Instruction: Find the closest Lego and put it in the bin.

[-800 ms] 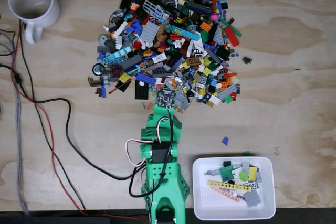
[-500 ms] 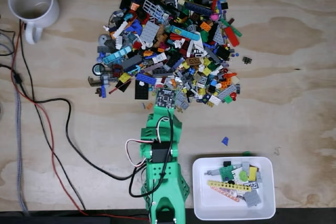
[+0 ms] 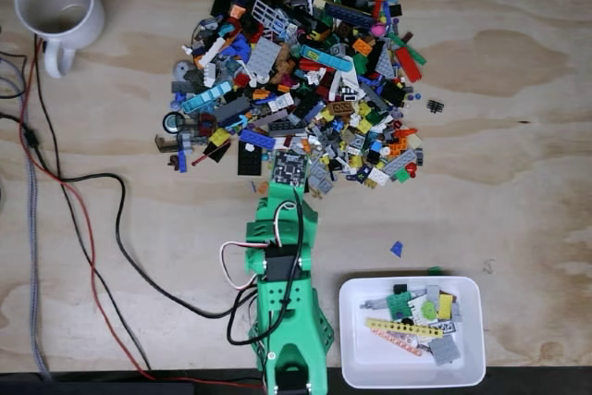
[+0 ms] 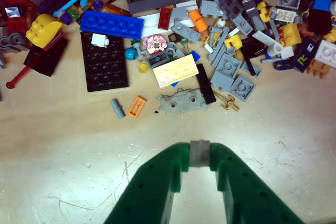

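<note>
Near edge of worktop [image 3: 518,136]: green arm rises from the base, w/ the bin [image 3: 412,372] just beside it toward the near right corner. Bin already holds several pieces (a long yellow beam, green, grey and yellow bits), so part of the job looks done.

Hand [image 4: 199,153], wrist view: the two green fingers sit close together, shut on nothing at their tips. Judged: no brick is in hand; pick, carry and drop are left.

Just beyond the hand, wrist view: pile's near fringe, i.e. a grey plate w/ holes [image 4: 182,100], a small orange tile [image 4: 137,105], a short grey pin [image 4: 118,108], a pale yellow plate [image 4: 176,70], and a black studded plate [image 4: 104,61].

Mid-worktop: one blue piece [image 3: 396,248] lies alone, between bin and pile.

Far half: the main brick pile [image 3: 296,62], still large, so many pieces remain. White mug [image 3: 55,6] at the far left corner; cables [image 3: 92,228] run along the left edge.
</note>
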